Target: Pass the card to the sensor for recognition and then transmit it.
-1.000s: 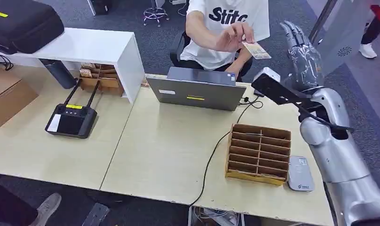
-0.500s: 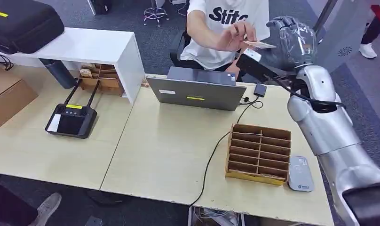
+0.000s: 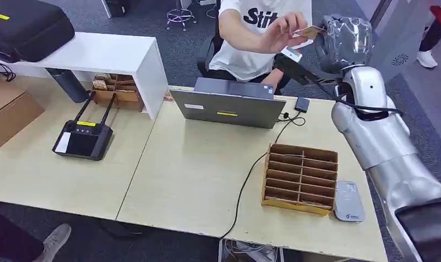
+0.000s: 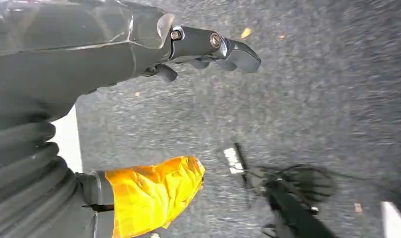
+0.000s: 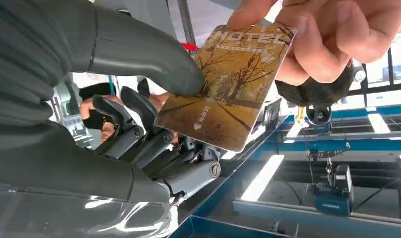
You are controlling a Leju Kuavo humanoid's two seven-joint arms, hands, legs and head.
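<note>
A person seated behind the table holds up a brown hotel card in one hand. My right hand is raised to it at the far right. In the right wrist view the card lies between my thumb on its face and my fingers behind it, while the person's fingers still pinch its far end. The grey card sensor lies flat at the table's near right corner. My left hand hangs over grey carpet with nothing in it.
A cardboard slot rack stands beside the sensor, with a laptop and its cable behind it. A black controller lies on the left of the table. A white shelf carries a black case.
My right hand swung from upright on the right over to the card and closed around it. The person lifted the card slightly higher.
</note>
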